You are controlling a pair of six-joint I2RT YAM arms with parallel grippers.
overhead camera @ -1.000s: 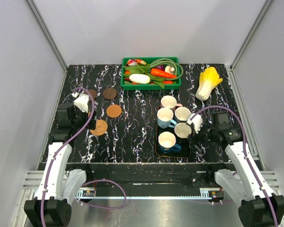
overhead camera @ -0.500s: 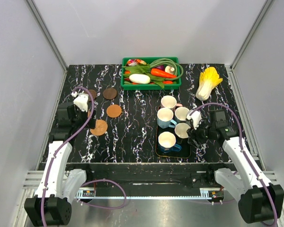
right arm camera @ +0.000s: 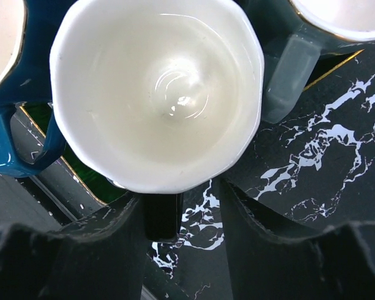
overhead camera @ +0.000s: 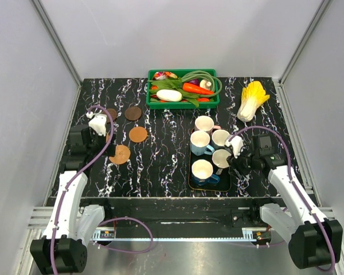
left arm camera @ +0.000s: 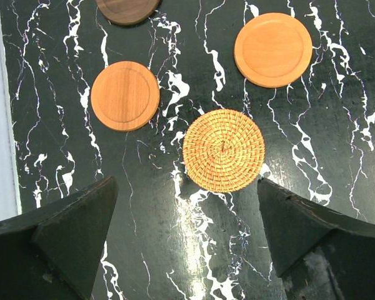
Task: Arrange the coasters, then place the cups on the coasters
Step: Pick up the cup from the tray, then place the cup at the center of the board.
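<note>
Right gripper [right arm camera: 181, 200] straddles the handle [right arm camera: 160, 215] of a cup [right arm camera: 156, 94] — not clamped, gap showing one side; left gripper [left arm camera: 186, 182] spread wide over a woven coaster [left arm camera: 224, 150]

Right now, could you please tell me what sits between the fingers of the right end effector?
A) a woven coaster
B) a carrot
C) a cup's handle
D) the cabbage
C: the right wrist view shows the dark handle of a cream-lined cup standing between the fingers of the right end effector, with a gap on one side.
</note>
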